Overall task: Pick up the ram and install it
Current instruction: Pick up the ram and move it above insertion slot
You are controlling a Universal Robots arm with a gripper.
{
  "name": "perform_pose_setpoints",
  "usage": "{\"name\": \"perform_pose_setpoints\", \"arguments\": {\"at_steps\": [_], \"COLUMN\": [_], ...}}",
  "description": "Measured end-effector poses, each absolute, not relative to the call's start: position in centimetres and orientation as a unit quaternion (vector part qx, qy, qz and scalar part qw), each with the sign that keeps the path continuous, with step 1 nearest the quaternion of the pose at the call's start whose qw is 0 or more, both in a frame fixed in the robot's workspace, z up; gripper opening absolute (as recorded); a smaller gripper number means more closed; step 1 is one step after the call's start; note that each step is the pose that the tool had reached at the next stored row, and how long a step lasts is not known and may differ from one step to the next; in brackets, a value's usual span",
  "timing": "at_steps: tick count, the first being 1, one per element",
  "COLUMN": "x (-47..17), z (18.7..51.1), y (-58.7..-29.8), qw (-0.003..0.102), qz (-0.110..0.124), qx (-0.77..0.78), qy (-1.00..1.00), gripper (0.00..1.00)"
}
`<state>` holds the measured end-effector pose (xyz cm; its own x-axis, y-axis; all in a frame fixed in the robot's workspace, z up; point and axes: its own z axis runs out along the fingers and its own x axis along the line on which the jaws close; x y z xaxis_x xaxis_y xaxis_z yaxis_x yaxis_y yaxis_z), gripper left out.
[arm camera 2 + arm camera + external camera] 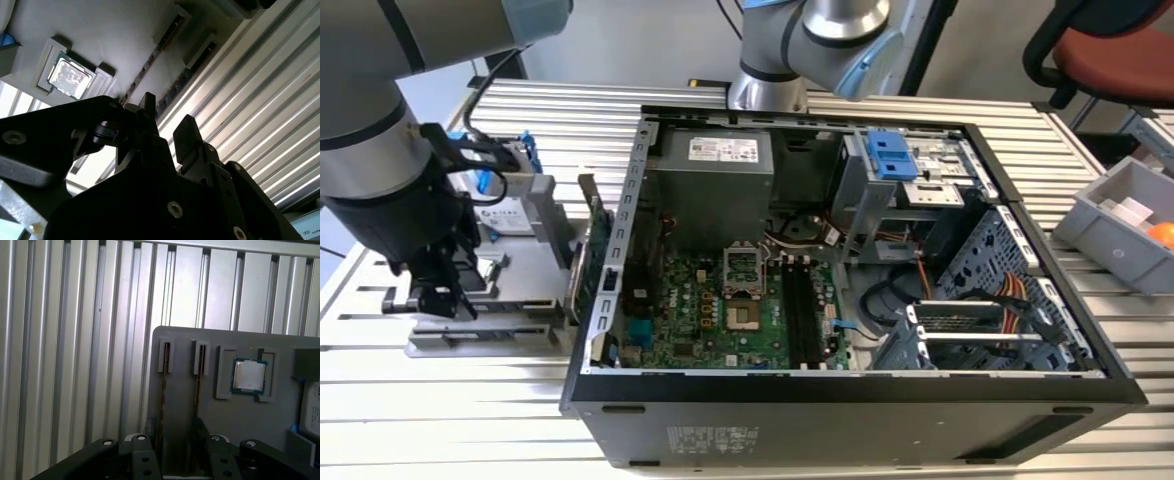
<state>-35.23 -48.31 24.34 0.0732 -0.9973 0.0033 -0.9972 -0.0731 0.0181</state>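
Observation:
Two thin dark ram sticks stand on edge in slots of a grey holder tray (185,340). One ram stick (162,400) (182,80) runs down into the gap between my black fingers; the other ram stick (197,390) (145,70) lies beside it, close to one finger. My gripper (172,445) (167,120) is open, and light shows between the fingertips. I cannot tell whether a finger touches the stick. In the exterior view my gripper (438,295) hangs low over the holder tray (494,320), left of the open computer case (854,390).
A silver processor chip (249,376) (70,77) sits in a pocket of the tray. A hard drive in a blue frame (507,205) stands on the back part of the tray. The motherboard's black memory slots (807,310) lie inside the case. A grey bin (1121,225) is at the exterior view's right.

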Motion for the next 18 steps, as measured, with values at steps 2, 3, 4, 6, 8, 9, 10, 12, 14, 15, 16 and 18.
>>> {"name": "perform_pose_setpoints", "arguments": {"at_steps": [2, 3, 4, 6, 8, 9, 10, 12, 14, 15, 16, 18], "x": [-35.23, -35.22, -35.23, -35.22, -35.22, -35.22, -35.22, -35.22, -35.23, -35.23, -35.23, -35.23], "z": [24.3, 24.25, 24.21, 24.12, 24.04, 23.99, 23.93, 23.82, 23.73, 23.69, 23.64, 23.55], "y": [-48.31, -48.3, -48.3, -48.3, -48.31, -48.3, -48.3, -48.3, -48.34, -48.4, -48.49, -48.7], "qw": [0.008, 0.008, 0.008, 0.008, 0.008, 0.008, 0.008, 0.008, 0.008, 0.008, 0.008, 0.008], "qz": [-0.005, -0.005, -0.005, -0.005, -0.005, -0.005, -0.005, -0.005, -0.005, -0.005, -0.005, -0.005], "qx": [0.732, 0.732, 0.732, 0.732, 0.732, 0.732, 0.732, 0.732, 0.732, 0.732, 0.732, 0.732], "qy": [-0.681, -0.681, -0.681, -0.681, -0.681, -0.681, -0.681, -0.681, -0.681, -0.681, -0.681, -0.682], "gripper": [1.0, 1.0, 1.0, 1.0, 1.0, 1.0, 1.0, 1.0, 1.0, 1.0, 1.0, 1.0]}}
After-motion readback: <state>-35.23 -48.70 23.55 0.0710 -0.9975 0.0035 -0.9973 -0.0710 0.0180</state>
